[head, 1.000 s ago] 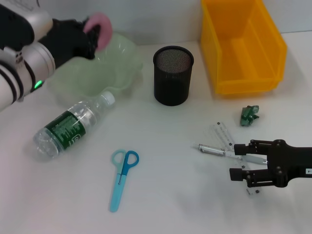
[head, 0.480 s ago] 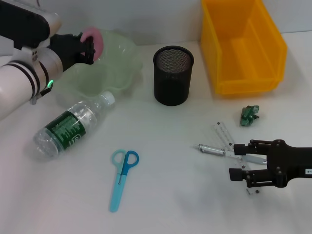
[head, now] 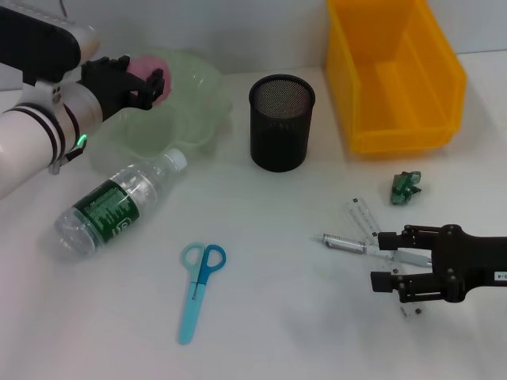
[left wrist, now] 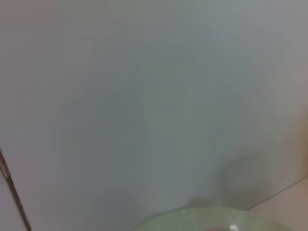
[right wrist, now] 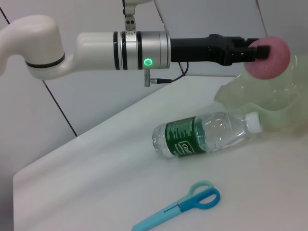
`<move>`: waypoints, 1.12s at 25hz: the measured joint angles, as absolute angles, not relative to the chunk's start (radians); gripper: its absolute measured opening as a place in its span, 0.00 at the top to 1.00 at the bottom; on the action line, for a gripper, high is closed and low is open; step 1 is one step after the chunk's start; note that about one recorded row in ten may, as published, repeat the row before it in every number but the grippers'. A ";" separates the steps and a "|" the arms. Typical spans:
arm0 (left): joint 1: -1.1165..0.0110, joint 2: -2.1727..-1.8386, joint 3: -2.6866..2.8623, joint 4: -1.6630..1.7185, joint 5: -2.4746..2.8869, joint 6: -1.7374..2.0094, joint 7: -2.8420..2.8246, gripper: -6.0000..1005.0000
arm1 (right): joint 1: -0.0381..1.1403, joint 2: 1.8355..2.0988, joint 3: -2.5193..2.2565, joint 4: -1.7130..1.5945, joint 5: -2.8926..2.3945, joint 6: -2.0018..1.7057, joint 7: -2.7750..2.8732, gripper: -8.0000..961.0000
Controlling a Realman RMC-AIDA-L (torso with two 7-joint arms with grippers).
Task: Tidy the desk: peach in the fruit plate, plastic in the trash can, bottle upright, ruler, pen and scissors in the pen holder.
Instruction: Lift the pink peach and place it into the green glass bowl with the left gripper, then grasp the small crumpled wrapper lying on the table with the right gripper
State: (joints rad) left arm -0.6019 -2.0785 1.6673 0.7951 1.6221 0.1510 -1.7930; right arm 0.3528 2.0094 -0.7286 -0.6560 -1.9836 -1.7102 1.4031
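- Left gripper pinching the peach, held above the plate at far left, likely for a drop into the bowl.
- Right gripper spread low at near right, hovering above the pen and ruler, seemingly set for a pickup.
- Bottle lying flat, left; scissors near centre.
- Holder upright mid-table, bin far right, plastic scrap just in front of it.
- One of each; two grippers.
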 joint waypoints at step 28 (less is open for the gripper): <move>-0.398 -2.052 1.218 1.016 1.545 1.498 -1.703 0.20 | 0.350 2.008 -0.717 -0.658 -1.984 -1.704 1.404 0.18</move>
